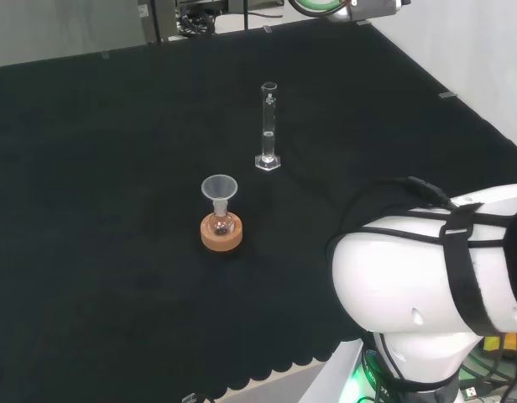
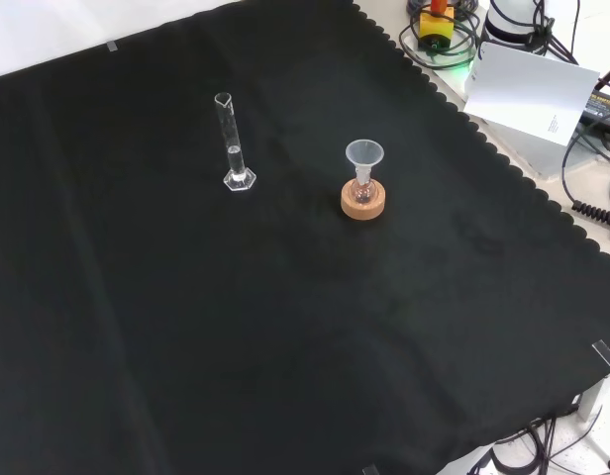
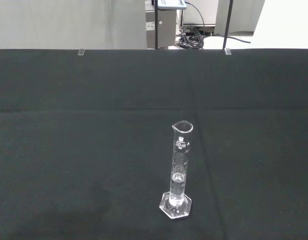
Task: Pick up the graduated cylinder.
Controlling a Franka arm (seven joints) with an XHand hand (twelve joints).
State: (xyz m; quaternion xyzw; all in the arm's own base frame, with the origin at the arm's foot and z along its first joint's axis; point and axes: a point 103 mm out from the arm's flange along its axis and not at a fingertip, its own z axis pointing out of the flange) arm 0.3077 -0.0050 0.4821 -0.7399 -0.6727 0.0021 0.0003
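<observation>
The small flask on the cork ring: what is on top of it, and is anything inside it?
A clear funnel sits in the neck of the flask, which rests on the cork ring. Something reddish shows at the flask's bottom in the head view; whether it is liquid cannot be told.

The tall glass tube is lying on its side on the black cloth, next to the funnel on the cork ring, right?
Not quite. The tall glass tube stands upright on its base, as the head view shows. It is on the black cloth, near the funnel on the cork ring.
</observation>
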